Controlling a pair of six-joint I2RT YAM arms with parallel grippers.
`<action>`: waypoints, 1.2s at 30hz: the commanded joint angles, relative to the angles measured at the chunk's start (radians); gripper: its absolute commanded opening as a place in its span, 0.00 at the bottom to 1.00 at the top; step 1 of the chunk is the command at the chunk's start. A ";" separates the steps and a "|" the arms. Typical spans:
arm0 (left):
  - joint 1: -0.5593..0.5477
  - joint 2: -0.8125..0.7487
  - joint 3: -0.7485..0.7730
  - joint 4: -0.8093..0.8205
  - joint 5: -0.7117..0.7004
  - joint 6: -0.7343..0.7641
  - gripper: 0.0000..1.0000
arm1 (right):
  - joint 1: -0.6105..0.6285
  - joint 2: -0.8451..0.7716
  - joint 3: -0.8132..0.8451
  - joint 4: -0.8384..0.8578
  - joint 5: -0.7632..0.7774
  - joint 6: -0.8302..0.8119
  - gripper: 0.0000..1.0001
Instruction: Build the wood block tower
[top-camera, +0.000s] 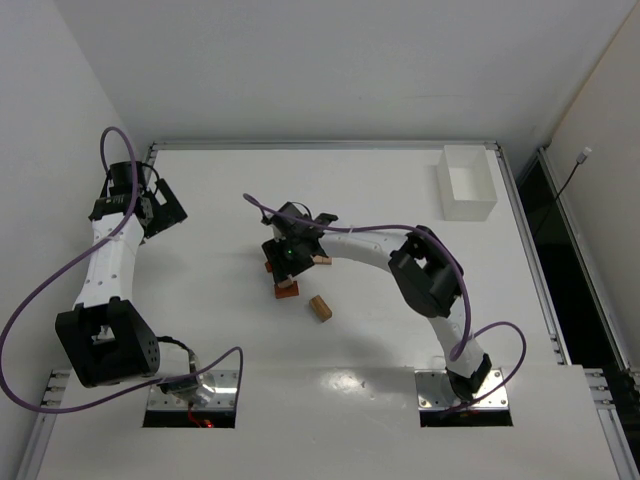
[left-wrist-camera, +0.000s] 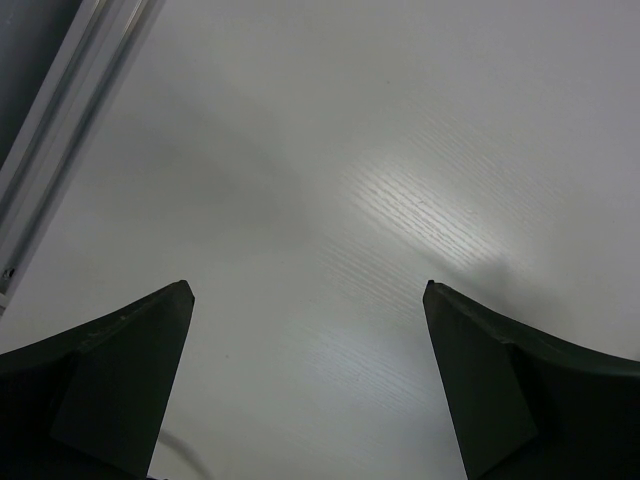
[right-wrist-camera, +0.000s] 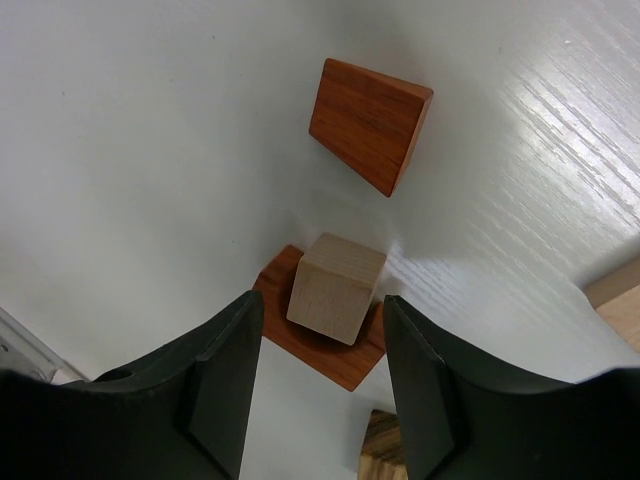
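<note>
In the right wrist view a pale cube (right-wrist-camera: 335, 288) sits on a flat reddish block (right-wrist-camera: 330, 355). My right gripper (right-wrist-camera: 322, 305) is open just above it, one finger on each side of the cube, not touching it. A reddish wedge (right-wrist-camera: 368, 122) lies apart on the table beyond. In the top view the small stack shows at the right gripper's fingertips; a reddish block (top-camera: 287, 290) and a tan block (top-camera: 320, 308) lie loose beside it. My left gripper (top-camera: 160, 210) is open and empty at the far left, over bare table (left-wrist-camera: 307, 290).
A white rectangular box (top-camera: 467, 183) stands at the back right. A tan block edge (right-wrist-camera: 615, 300) shows at the right and a striped wooden block (right-wrist-camera: 385, 450) at the bottom of the right wrist view. A metal rail (left-wrist-camera: 50, 150) runs along the table's left edge.
</note>
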 joint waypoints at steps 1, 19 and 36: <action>0.014 -0.018 0.020 0.023 0.008 -0.007 1.00 | 0.012 -0.017 0.002 0.023 0.017 0.017 0.48; 0.032 -0.027 0.001 0.023 0.036 -0.007 1.00 | 0.003 0.023 -0.018 0.043 0.077 0.017 0.46; 0.032 -0.102 -0.062 0.023 0.036 -0.026 1.00 | -0.007 -0.164 0.019 0.014 0.120 -0.069 0.00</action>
